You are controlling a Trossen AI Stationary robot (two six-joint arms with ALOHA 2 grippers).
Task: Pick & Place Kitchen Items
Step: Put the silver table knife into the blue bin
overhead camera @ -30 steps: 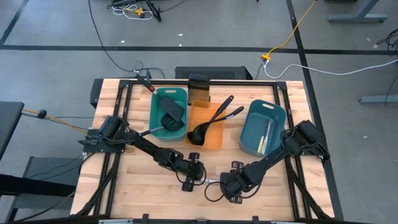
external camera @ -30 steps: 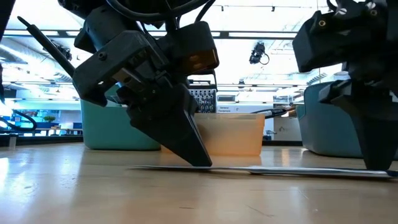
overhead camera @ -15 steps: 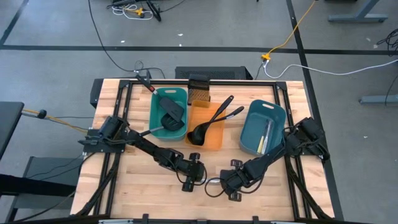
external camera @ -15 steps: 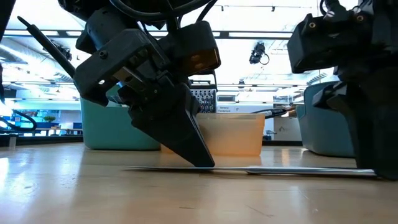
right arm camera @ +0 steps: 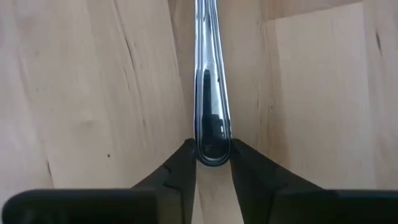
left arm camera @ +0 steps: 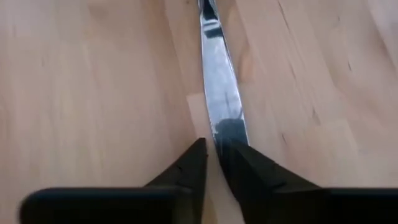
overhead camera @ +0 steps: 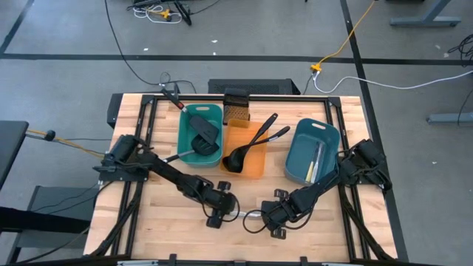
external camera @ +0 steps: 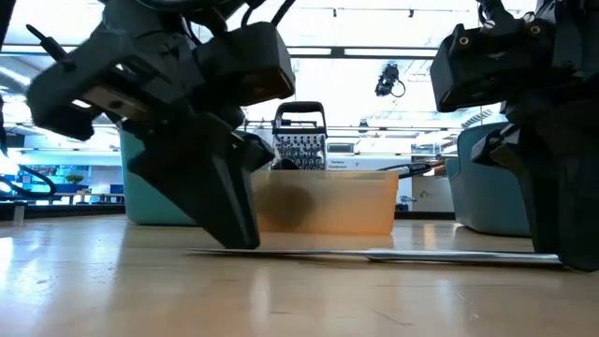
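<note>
The worktop (overhead camera: 162, 222) is a pale wooden butcher-block slab in a black frame, standing on a grey floor (overhead camera: 66, 74) crossed by black, white and yellow cables. The low view looks level across the wood into a bright room with ceiling lights and blue-lit equipment, with a white label that can be partly read.

Three trays stand in a row toward the far edge. The teal tray (overhead camera: 199, 135) holds two black-headed spatulas (overhead camera: 201, 125), with a metal handle sticking out over its near rim. The orange tray (overhead camera: 251, 154) between the others carries two black ladles (overhead camera: 247, 148) whose handles reach out past its far corner. The blue tray (overhead camera: 311, 151) on the right holds a few pale and silvery cutlery pieces (overhead camera: 316, 161). A box grater with a black handle stands behind the orange tray.

Near the front of the wood lies a silvery knife (external camera: 393, 255), flat between the two arms. The left gripper (left arm camera: 212, 148) stands at the blade end with its fingers slightly parted, the blade lying beside the tips rather than clamped. The right gripper (right arm camera: 212, 149) is clenched on the rounded handle end of the knife, both fingertips pressing its sides.
</note>
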